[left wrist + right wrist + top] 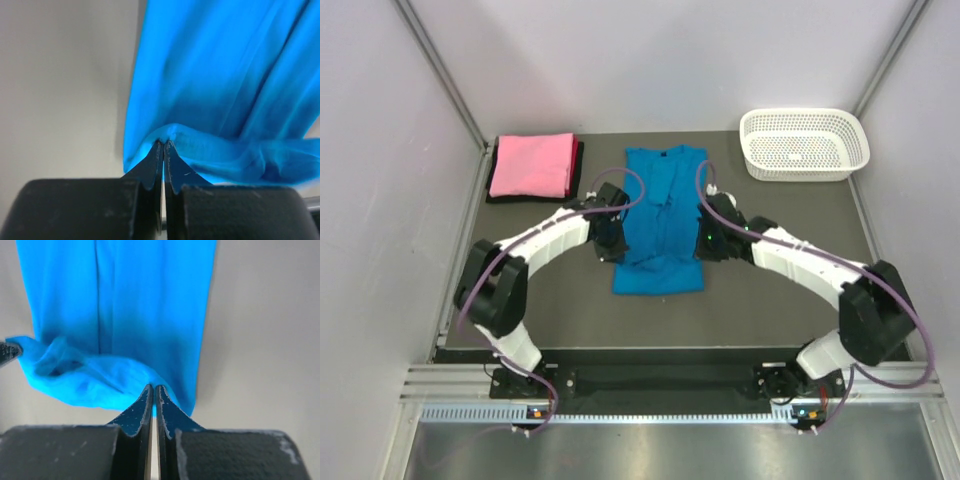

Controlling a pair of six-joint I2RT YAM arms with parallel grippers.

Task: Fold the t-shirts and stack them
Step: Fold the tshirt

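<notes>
Because the turquoise t-shirt (660, 215), lying on the desk (750, 310), is light, limp cloth, the left pincer (163, 145) and right pincer (153, 389) each clamp shut on a side edge, likely the surest hold.

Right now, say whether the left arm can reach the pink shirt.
Probably yes: bare table lies before the pink shirt, but the left pincer is shut on the blue shirt and must release first.

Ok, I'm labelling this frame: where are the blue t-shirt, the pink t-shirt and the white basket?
blue t-shirt (660, 225): top view, middle of its folded body.
pink t-shirt (530, 165): top view, centre of its folded top face.
white basket (805, 172): top view, its near wall.
</notes>
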